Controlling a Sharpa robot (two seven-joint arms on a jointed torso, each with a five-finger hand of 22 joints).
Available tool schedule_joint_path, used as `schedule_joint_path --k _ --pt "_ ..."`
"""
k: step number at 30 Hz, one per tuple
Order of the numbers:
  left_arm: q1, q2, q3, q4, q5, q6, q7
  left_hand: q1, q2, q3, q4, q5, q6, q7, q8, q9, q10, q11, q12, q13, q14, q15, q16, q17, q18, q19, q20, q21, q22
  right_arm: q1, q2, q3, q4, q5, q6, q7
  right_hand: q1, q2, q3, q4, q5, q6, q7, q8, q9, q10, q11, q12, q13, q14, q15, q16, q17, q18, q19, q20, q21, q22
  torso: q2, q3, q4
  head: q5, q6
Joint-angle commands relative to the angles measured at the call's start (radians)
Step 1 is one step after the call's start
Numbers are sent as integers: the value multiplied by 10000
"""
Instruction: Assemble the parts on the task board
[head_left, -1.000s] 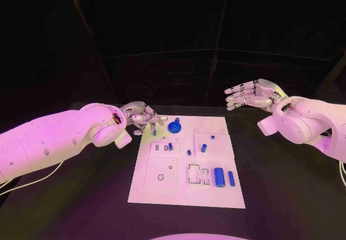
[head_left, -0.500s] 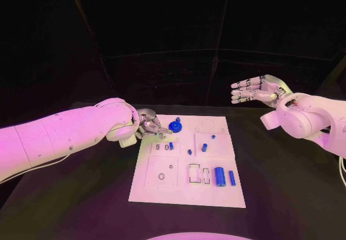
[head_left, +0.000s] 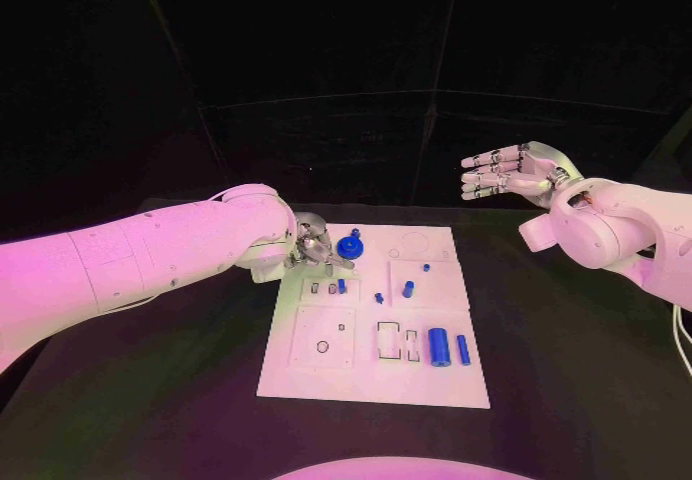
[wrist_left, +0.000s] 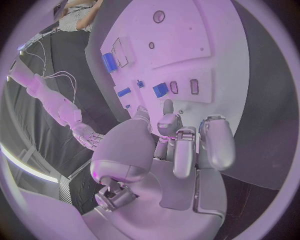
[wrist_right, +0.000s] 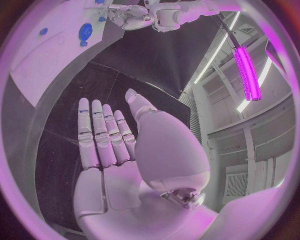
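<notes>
Black table (head_left: 159, 400) is seen beneath the white task board (head_left: 369, 385), which lies at its middle. Small blue parts are spread over the board: a round knobbed piece (head_left: 349, 250) near the far edge and two blue cylinders (head_left: 438, 351) toward the near right. The left hand (head_left: 315, 250) is held over the board's far left corner, fingers curled inward; whether anything is pinched cannot be told. The right hand (head_left: 508, 172) is raised well off the board, fingers straight and close together, holding nothing.
</notes>
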Motion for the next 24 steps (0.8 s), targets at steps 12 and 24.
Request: schedule_joint_path --k 12,24 --pt "89 584 -122 -620 -255 1271 -249 371 181 -95 -46 -35 -206 -10 196 207 -192 -11 -265 -347 1056 -60 30 2629 -123 64 14 57 53 25 121 8 -30 -177 86 75 -38 88 -28 -128 95 -189 355 -43 -19 -110 41 -77 2 -59 60 -25 -86 120 109 7 -139 -38 0 0 -1 18 -76" --pt "91 865 -131 -976 -286 1588 -287 578 250 -81 -71 -29 -270 -8 279 326 -191 -7 -271 -338 1056 -53 30 2629 -131 70 24 88 111 24 187 8 -67 -200 109 89 -35 110 -35 -152 132 -188 362 -37 -16 -113 45 -76 4 -61 61 -22 -106 121 125 9 -166 -44 1 0 6 24 -149"
